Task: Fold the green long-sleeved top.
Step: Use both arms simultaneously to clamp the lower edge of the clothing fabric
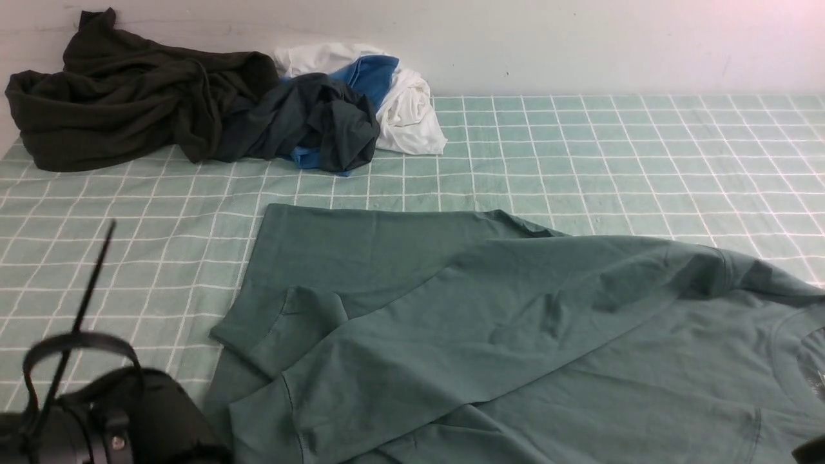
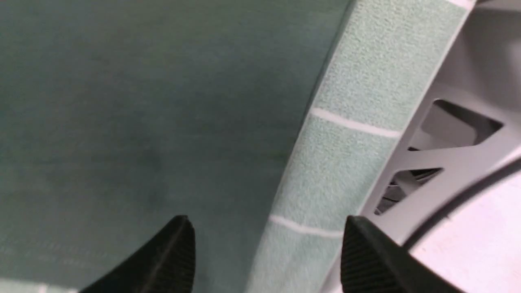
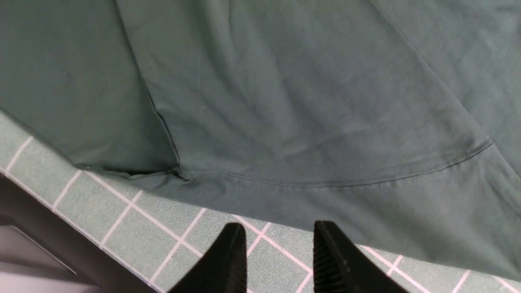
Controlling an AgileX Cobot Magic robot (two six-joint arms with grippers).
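Observation:
The green long-sleeved top lies spread on the checked tablecloth, its neck at the right and a sleeve folded across the body toward the left. My left gripper is open wide and empty, low over the top's edge where it meets the cloth. My right gripper is open and empty, over bare cloth just off the top's stitched hem. In the front view only the left arm's body and a bit of the right arm show.
A very dark olive-black garment, a slate-grey garment with blue parts and a white garment are piled at the back left against the wall. The table's front edge and a grey frame lie beside my left gripper.

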